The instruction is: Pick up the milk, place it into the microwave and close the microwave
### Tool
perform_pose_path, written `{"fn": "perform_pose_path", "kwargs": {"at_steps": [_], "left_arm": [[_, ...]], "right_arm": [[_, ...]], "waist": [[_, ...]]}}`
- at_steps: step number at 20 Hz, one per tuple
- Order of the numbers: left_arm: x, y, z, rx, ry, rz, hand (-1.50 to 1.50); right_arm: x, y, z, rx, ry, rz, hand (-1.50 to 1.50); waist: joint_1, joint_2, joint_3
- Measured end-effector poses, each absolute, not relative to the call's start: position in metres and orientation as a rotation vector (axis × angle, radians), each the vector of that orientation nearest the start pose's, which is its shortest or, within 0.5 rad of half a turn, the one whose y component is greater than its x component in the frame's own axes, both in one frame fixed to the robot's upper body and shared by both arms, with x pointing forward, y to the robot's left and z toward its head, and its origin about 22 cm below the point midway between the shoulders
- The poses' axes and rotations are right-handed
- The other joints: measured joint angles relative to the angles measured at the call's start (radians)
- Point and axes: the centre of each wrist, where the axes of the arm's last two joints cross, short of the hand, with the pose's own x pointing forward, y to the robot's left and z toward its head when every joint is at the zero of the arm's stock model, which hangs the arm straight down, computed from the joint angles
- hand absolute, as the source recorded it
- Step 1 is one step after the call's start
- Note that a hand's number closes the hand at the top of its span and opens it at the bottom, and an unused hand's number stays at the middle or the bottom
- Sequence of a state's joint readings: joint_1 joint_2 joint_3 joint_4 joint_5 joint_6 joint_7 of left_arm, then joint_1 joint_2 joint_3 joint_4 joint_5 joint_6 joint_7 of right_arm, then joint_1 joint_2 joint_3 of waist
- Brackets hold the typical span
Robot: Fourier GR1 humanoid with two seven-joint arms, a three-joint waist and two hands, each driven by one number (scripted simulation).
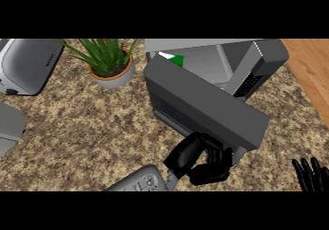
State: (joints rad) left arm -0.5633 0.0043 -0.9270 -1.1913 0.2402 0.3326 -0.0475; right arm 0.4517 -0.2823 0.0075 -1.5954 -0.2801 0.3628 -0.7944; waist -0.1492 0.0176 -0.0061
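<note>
The grey microwave [260, 58] stands at the back right of the counter. Its dark door [200, 105] hangs partly open, swung across the front of the cavity. Behind the door's top left corner, inside the microwave, a small piece of the white and green milk carton [172, 59] shows; the rest is hidden. My left hand [192, 157] is at the door's near lower edge, fingers bent and touching the door, holding nothing. My right hand [314, 176] rests open at the lower right edge, fingers up.
A potted green plant [111, 63] stands just left of the microwave. A silver toaster [22, 65] sits at the back left, and another grey appliance [4, 128] juts in from the left edge. The counter ends at a wooden strip [318, 76] on the right.
</note>
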Motion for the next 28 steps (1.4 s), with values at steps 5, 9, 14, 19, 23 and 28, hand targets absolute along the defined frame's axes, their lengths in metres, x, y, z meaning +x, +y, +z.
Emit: {"fn": "perform_pose_path", "kwargs": {"at_steps": [5, 9, 14, 19, 23, 28], "left_arm": [[0.264, 0.005, 0.012, -0.373, -1.618, -0.634, -1.5], [0.279, 0.002, 0.02, -0.328, -1.661, -0.538, 1.5], [0.3, 0.003, 0.029, -0.296, -1.684, -0.437, 1.5], [0.319, 0.004, 0.039, -0.295, -1.699, -0.352, 1.5], [0.333, 0.006, 0.047, -0.284, -1.714, -0.306, 1.5], [0.347, 0.007, 0.054, -0.272, -1.736, -0.269, 1.5]], "right_arm": [[0.118, -0.321, -0.032, 0.285, -1.996, 0.037, -1.5], [0.12, -0.32, -0.022, 0.331, -1.998, 0.054, -1.5], [0.122, -0.32, -0.008, 0.386, -1.998, 0.086, -1.5], [0.122, -0.316, 0.002, 0.445, -2.0, 0.1, -1.5], [0.123, -0.314, 0.009, 0.476, -2.0, 0.098, -1.5], [0.124, -0.314, 0.018, 0.505, -2.01, 0.113, -1.5]], "waist": [[-0.043, 0.013, 0.0], [-0.069, 0.02, 0.001], [-0.102, 0.033, 0.0], [-0.136, 0.045, 0.0], [-0.157, 0.053, 0.001], [-0.182, 0.059, 0.002]]}}
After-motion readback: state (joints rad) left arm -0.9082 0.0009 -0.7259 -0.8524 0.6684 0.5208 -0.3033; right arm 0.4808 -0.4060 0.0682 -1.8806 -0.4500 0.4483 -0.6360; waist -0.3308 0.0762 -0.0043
